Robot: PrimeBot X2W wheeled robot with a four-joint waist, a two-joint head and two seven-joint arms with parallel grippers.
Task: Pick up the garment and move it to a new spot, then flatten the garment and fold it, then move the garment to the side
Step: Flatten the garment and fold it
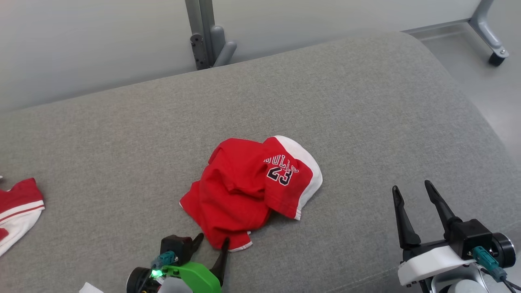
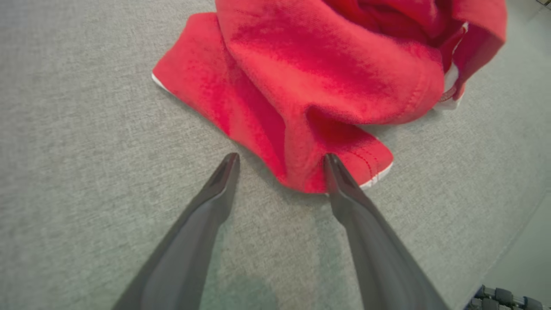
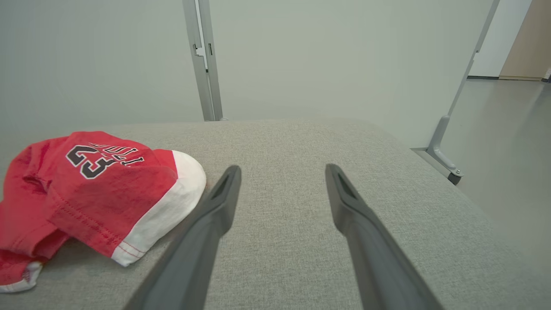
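We see the red garment (image 1: 252, 187), crumpled in a heap with a white side panel and "BULLS 23" printed on it, lying near the middle of the grey cushion (image 1: 366, 122). Our left gripper (image 1: 212, 238) sits at its near hem corner with jaws spread wide and released. In the left wrist view one fingertip (image 2: 333, 165) meets the red cloth's edge and the other is over bare cushion. Our right gripper (image 1: 411, 185) hovers well to the garment's right, jaws likewise wide apart, grasping nothing. A second red-and-white cloth (image 1: 18, 207) lies at the cushion's far left edge. Behind the cushion stands a grey metal post (image 1: 203, 32).
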